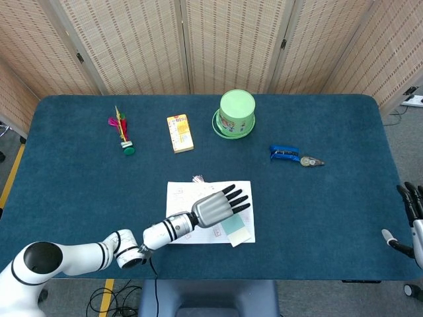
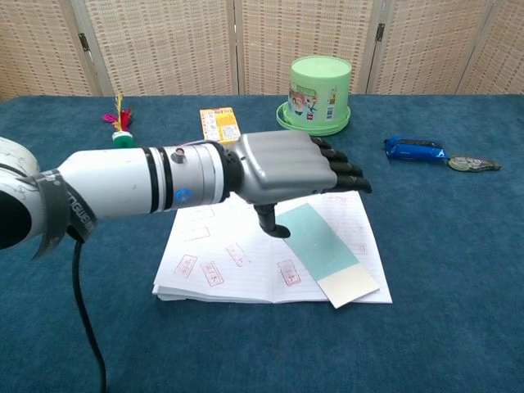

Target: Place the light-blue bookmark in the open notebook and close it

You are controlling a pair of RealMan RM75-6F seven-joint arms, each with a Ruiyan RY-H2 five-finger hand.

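The first half of the job looks done, or nearly so: the light-blue bookmark lies flat on the right-hand page of the open notebook, slanting from the middle of the page down toward the near right corner, where one pale cream end pokes just past the page edge. The left hand hovers over the far part of the right page with its fingers stretched out flat and close together, holding nothing; the thumb hangs down just beside the bookmark's upper end, and I cannot tell whether it touches it. What is left, as I judge it, is the closing: the notebook is spread wide open on the blue counter, both pages showing ruled lines and small red stamps, and one half must be folded over the other. Since the bookmark overhangs the near edge, it may want a nudge inward first, or it will stick out of the shut book. The bookmark itself is a thin, stiff-looking strip, mostly teal-blue with a cream band at each end, light enough to slide if the page is flipped fast. The right hand waits at the far right edge of the counter, well apart from everything, fingers loosely apart and holding nothing.
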